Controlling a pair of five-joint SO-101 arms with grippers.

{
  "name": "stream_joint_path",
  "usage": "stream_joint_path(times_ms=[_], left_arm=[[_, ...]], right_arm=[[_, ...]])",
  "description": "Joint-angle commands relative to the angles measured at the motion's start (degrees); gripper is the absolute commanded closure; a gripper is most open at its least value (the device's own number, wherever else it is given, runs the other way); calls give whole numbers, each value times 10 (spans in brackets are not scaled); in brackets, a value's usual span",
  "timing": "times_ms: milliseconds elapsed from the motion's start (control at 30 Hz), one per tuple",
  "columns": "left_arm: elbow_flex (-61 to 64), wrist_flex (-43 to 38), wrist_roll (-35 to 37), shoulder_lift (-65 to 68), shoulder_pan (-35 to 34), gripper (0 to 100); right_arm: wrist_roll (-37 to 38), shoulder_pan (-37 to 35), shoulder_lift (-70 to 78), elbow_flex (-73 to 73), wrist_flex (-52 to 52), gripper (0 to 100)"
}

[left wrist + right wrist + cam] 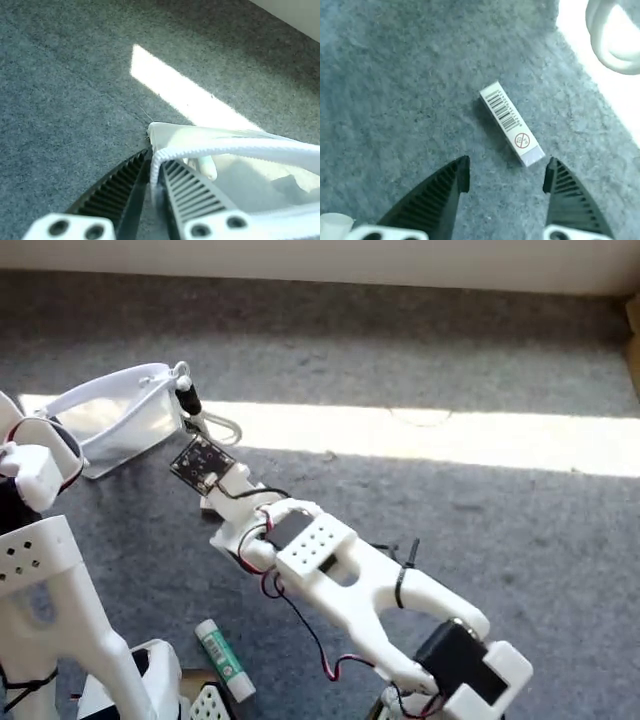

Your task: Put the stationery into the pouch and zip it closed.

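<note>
- The translucent white plastic pouch (125,420) sits at the far left of the high view, partly in the strip of sunlight (450,440). One zip-edge corner is pinched by the left gripper (150,156).
- That left gripper is clamped tight on the pouch's ribbed zip edge, with its black toothed fingers (117,185) pressed together on either side of it.
- A small white rectangular block with a barcode label (510,123) lies flat on the grey carpet (480,540), at an angle, just in front of the right gripper (507,167).
- The right gripper is spread wide and holding nothing. Its tips sit either side of the block's near end and don't touch it.
- A white glue stick with a green label (222,660) lies on the carpet down by the arm bases, well away from the pouch.
- There's a thin white loop (226,427) at the pouch's end nearest the right arm.
</note>
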Motion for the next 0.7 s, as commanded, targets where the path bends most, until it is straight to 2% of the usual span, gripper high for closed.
stream_joint_path(times_ms=[0, 233, 500, 600, 667], left_arm=[[-11, -11, 7, 11, -9, 994], [-10, -11, 6, 12, -9, 994], [-9, -10, 5, 12, -9, 994], [-9, -9, 5, 12, -9, 994], [-9, -9, 5, 12, -9, 994]], right_arm=[[-3, 4, 27, -64, -13, 768], [-3, 31, 83, -112, -13, 768], [-1, 30, 160, -145, -11, 768], [38, 31, 171, -145, -9, 772], [47, 31, 172, -143, -9, 811]])
